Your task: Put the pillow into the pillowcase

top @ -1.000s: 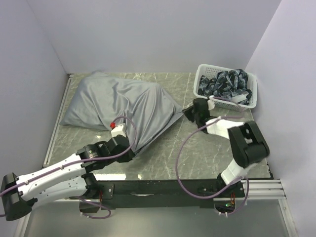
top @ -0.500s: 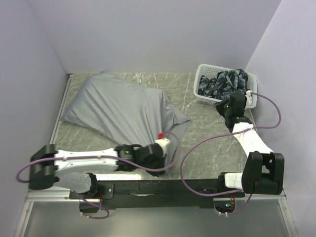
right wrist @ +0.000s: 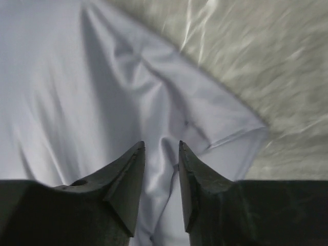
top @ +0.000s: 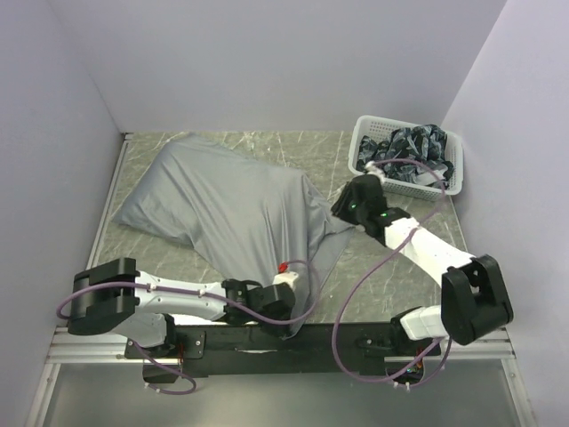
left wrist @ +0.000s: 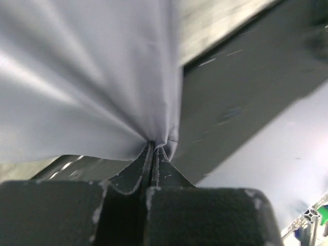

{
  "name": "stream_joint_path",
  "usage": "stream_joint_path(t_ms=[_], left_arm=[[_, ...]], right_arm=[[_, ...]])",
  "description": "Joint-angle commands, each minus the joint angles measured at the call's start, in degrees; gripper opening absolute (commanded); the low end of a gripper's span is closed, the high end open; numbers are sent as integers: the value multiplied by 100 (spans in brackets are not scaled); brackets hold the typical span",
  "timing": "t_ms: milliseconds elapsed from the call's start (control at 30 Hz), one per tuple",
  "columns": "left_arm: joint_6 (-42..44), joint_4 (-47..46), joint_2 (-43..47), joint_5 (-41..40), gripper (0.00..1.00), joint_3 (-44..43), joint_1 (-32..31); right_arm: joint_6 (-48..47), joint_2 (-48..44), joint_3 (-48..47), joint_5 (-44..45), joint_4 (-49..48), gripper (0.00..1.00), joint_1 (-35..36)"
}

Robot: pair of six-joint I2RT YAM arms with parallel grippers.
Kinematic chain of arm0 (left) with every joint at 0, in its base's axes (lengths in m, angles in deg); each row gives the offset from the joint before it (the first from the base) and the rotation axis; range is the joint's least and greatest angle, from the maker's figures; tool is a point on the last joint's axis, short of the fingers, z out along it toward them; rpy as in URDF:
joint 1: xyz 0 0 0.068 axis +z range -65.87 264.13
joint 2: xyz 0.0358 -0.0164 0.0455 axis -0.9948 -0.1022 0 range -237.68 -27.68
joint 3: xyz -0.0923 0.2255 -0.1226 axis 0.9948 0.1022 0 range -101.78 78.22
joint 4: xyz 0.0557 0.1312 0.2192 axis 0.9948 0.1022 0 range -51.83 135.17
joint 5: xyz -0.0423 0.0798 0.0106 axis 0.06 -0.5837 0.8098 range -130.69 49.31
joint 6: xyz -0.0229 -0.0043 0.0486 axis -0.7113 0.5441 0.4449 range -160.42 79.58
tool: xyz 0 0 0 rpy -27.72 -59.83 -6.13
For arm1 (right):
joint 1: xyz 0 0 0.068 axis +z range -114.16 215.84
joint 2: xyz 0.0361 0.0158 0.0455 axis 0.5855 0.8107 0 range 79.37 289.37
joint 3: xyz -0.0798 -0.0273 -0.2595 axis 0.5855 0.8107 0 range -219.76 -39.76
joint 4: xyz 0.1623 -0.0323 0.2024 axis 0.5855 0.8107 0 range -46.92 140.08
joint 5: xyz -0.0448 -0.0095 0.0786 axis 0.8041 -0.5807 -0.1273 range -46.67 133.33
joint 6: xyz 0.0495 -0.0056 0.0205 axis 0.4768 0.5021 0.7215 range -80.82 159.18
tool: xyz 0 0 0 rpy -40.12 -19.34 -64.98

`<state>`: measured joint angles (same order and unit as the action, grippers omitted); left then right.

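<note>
Two grippers we see: left gripper [left wrist: 154, 146] pinched tight on the bulging grey pillowcase [top: 231, 200] at the table's [top: 293, 147] near edge, right gripper [right wrist: 161, 148] part open, holding nothing, over its right corner

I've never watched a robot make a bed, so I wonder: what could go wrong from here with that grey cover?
The left pincer holds only a small pinch of the pillowcase by the near edge of the table; it might slip free. The right pincer hangs open over a loose corner and could grab a wrinkle or miss.
</note>
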<state>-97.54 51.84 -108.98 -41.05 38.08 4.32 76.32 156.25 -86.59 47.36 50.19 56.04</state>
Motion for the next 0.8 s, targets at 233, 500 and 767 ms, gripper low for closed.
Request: stream_joint_path(t_ms=[233, 500, 767], left_arm=[[-1178, -242, 605, 388, 1, 814, -474], [-1099, -154, 580, 352, 1, 718, -474], [-985, -181, 475, 361, 1, 586, -492]], right_arm=[[-630, 1232, -318, 449, 176, 49, 528], [-410, 776, 244, 370, 167, 49, 739], [-410, 863, 227, 432, 370, 47, 844]])
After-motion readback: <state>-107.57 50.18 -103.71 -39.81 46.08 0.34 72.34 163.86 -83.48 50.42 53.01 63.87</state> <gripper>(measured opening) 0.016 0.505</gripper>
